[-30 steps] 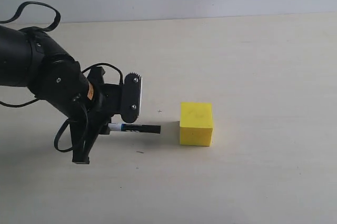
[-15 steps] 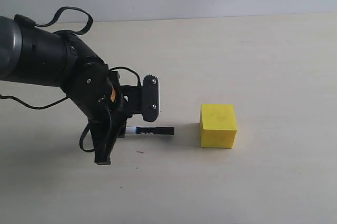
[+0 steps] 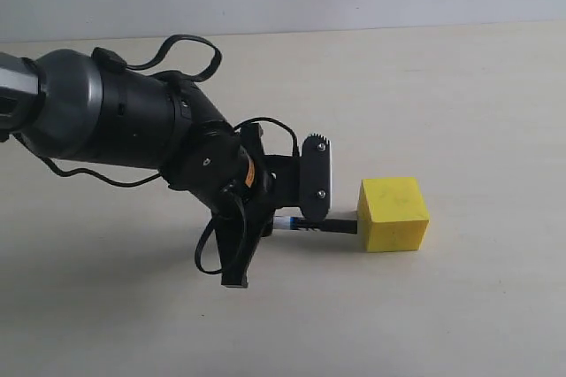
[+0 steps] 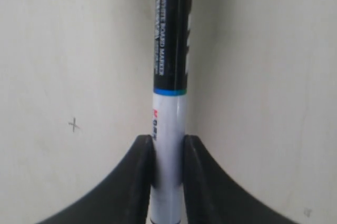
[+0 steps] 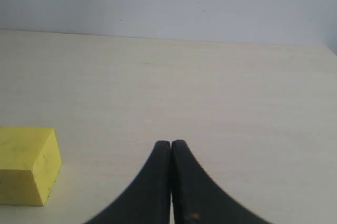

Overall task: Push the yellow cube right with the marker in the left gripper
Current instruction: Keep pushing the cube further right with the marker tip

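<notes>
marker [image 3: 318,226] pinched tight in left gripper [image 4: 168,148], its black tip touching yellow cube [image 3: 393,214]; right gripper [image 5: 171,153] closed on nothing.

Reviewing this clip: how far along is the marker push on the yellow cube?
Done: the left gripper is clamped on the marker, and the yellow cube has slid right since a second ago. In hand: the marker's black end appears to press the cube's left face. Left: only further travel rightward; no goal mark is visible. The right gripper is shut, idle.
</notes>
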Robot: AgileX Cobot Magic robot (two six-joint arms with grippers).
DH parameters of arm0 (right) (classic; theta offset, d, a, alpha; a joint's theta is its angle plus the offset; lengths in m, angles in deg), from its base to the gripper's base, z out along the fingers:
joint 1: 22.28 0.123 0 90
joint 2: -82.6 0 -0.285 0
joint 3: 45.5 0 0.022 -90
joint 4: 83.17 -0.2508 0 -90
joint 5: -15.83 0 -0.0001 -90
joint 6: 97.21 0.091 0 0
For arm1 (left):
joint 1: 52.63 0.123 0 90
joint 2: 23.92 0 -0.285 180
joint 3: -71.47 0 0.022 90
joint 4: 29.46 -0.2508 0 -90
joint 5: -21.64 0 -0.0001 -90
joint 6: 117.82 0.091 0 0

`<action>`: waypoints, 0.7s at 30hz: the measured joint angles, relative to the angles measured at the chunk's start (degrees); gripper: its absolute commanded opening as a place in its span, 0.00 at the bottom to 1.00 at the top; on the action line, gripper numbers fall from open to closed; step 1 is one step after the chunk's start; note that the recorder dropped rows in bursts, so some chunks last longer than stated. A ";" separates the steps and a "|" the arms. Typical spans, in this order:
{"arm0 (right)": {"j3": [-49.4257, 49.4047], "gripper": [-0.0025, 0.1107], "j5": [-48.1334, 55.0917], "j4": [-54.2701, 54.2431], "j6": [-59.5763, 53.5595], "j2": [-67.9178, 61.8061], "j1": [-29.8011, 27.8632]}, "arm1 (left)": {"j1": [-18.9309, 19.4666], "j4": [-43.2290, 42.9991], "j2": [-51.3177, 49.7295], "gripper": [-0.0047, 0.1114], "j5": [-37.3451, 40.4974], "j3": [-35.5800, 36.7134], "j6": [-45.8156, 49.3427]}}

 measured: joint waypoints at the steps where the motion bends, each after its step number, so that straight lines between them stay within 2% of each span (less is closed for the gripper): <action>1: 0.00 0.02 0.00 0.00 0.00 0.00 0.00 | 0.44 0.00 0.00 0.04 0.94 0.00 0.00; 5: 0.00 0.02 0.00 0.00 0.00 0.00 0.00 | 2.40 0.00 0.00 0.04 5.16 -0.12 -0.55; 9: 0.00 0.02 0.00 0.00 0.00 0.00 0.00 | 3.04 0.00 0.00 0.04 4.07 -0.11 -1.32; 13: 0.00 0.02 0.00 0.00 0.00 0.00 0.00 | 1.42 0.00 -1.28 0.04 0.21 -1.47 -3.43; 21: 0.00 0.02 0.00 0.00 0.00 0.00 0.00 | -4.33 0.23 -5.92 0.04 -0.04 -9.27 -5.29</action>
